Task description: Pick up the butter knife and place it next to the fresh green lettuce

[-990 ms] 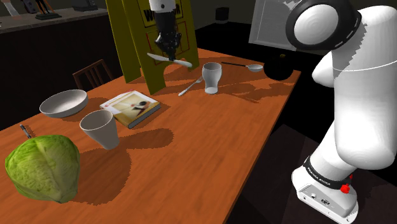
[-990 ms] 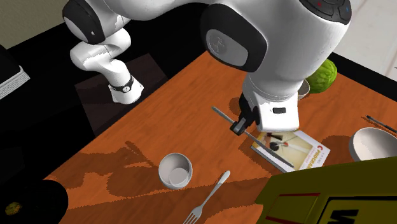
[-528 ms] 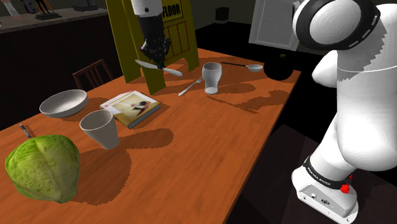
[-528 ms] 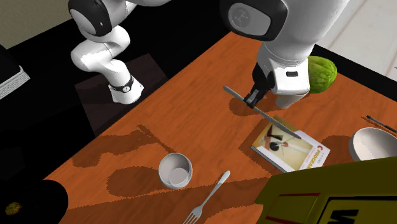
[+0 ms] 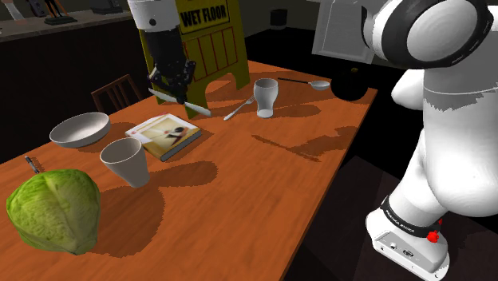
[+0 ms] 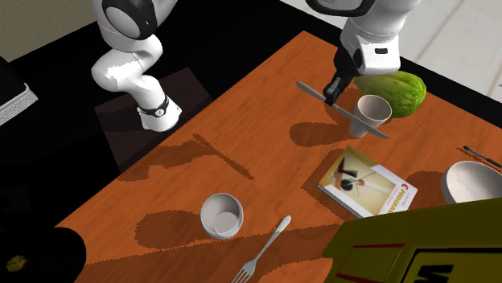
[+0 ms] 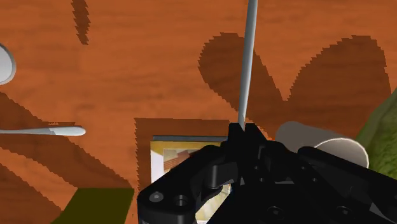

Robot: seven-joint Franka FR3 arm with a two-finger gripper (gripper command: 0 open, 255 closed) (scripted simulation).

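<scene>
Well, gripper (image 5: 171, 80): black fingers are clamping tight on the butter knife (image 5: 195, 108).
Butter knife: is hanging roughly level in the air, over the book (image 5: 166, 134) and white cup (image 5: 126, 162).
Lettuce (image 5: 54, 209): is sitting on the wooden table (image 5: 263, 184), just beyond the cup, apart from the knife.

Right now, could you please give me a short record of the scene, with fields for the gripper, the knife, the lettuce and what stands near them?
gripper: gripper shut on the knife, raised above the table
knife: knife clasped partway along, lying roughly level in the air
lettuce: lettuce resting near the table's end, at the shoulder view's lower left
nearby: book and cup, between gripper and lettuce
task state: knife not yet set down
</scene>
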